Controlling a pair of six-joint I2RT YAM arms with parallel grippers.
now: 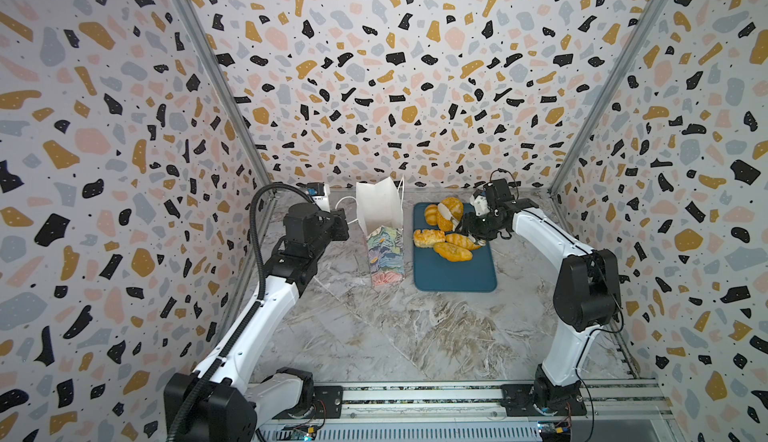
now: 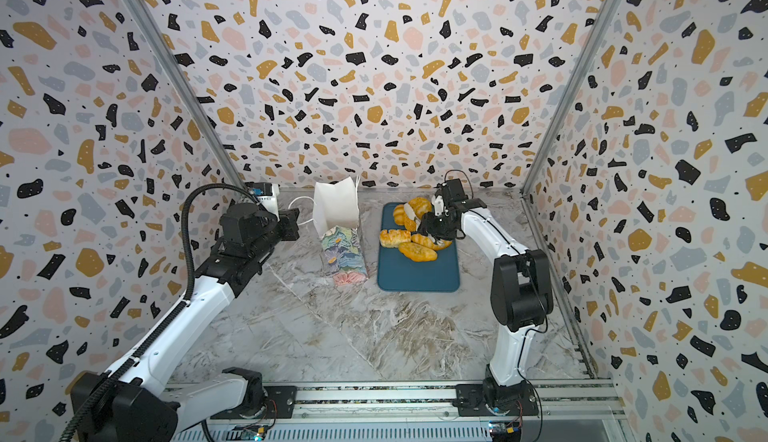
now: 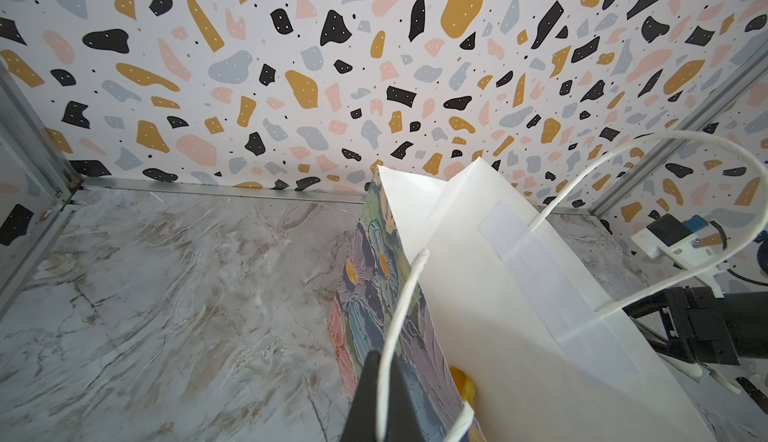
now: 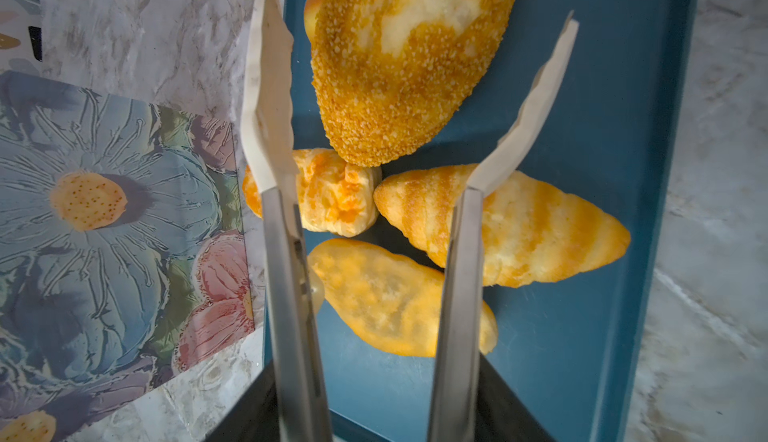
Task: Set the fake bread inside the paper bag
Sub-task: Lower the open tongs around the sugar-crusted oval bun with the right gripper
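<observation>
Tongs (image 4: 289,294) above fake bread (image 4: 395,70)

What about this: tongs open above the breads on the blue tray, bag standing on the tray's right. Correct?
Wrong side: the bag stands on the tray's left, as both top views show. The tongs are open above the breads on the blue tray.

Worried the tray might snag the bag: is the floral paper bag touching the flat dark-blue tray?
Apart. In both top views a strip of marble table shows between the floral paper bag and the flat dark-blue tray.
</observation>
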